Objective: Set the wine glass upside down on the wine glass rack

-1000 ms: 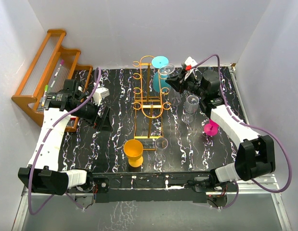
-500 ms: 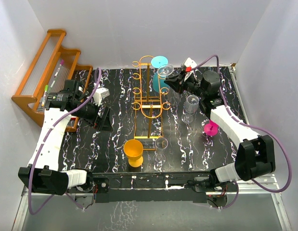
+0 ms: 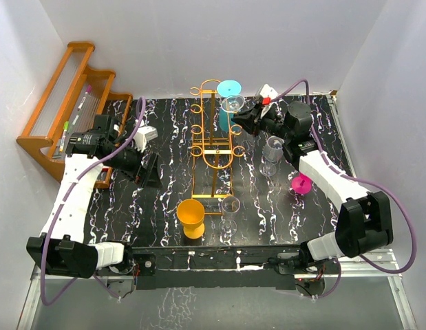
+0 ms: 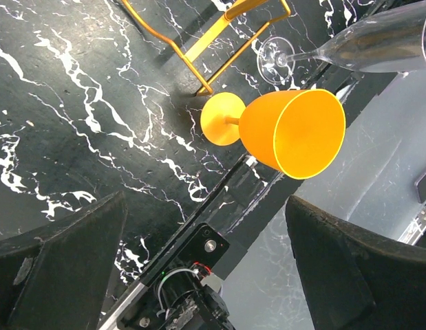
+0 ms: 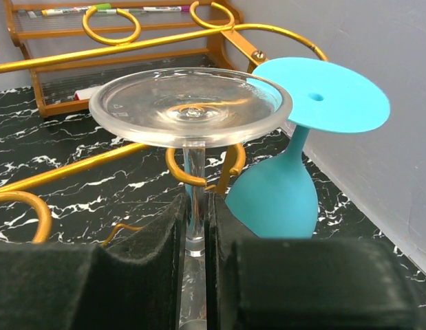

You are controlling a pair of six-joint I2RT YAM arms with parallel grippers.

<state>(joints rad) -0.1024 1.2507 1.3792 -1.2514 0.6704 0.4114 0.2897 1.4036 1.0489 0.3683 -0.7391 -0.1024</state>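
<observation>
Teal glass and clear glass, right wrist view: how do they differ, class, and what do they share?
The teal glass is opaque; the clear glass is see-through. The right gripper clamps the clear glass's stem; nothing grips the teal glass. Both are upside down.

**Right wrist view:** the pads of the right tool (image 5: 194, 206) are covering the bowl of the clear wine glass (image 5: 190, 106), leaving only foot and stem showing. They are also hiding the lower end of the teal glass (image 5: 274, 199). The wine glass rack (image 5: 241, 47) is running off the left edge.

**Left wrist view:** a second clear glass (image 4: 385, 45) is passing out at the right edge. Both fingers (image 4: 350, 275) of the left tool (image 4: 202, 265) are being cut by the lower edge.

**Top view:** the markers (image 3: 64, 134) on the wooden stepped shelf (image 3: 80, 47) are appearing too small to read.
</observation>
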